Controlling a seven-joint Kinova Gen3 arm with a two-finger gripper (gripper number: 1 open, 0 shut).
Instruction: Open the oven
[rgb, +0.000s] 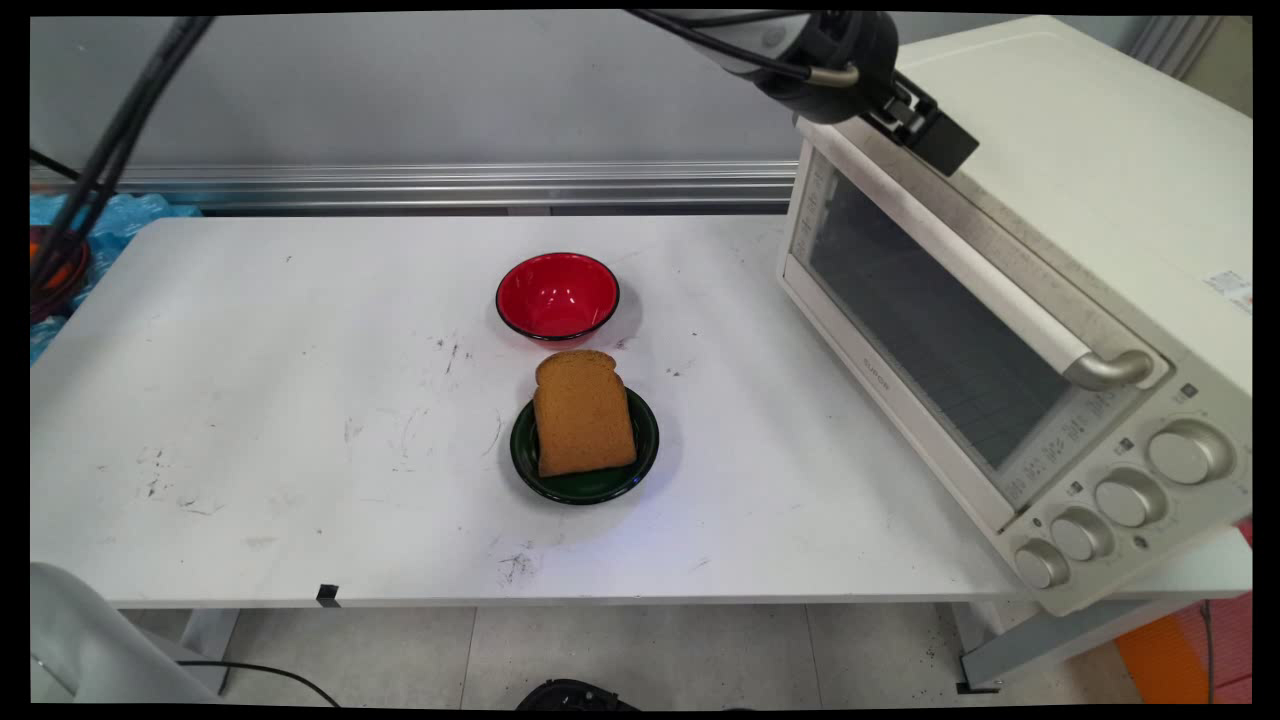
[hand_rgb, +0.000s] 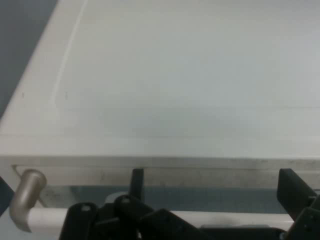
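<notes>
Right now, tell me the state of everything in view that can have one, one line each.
Toaster oven: door shut, on the table's right end.
Claw: open, above the oven door handle at the door's top edge, holding nothing.
Red bowl: upright, empty.
Green plate: upright, bearing the toast.
Toast: leaning on the plate.

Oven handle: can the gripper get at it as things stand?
Probably yes. The gripper is open at the oven's top front edge, fingers spread along the handle bar, with nothing between. The door is shut.
</notes>
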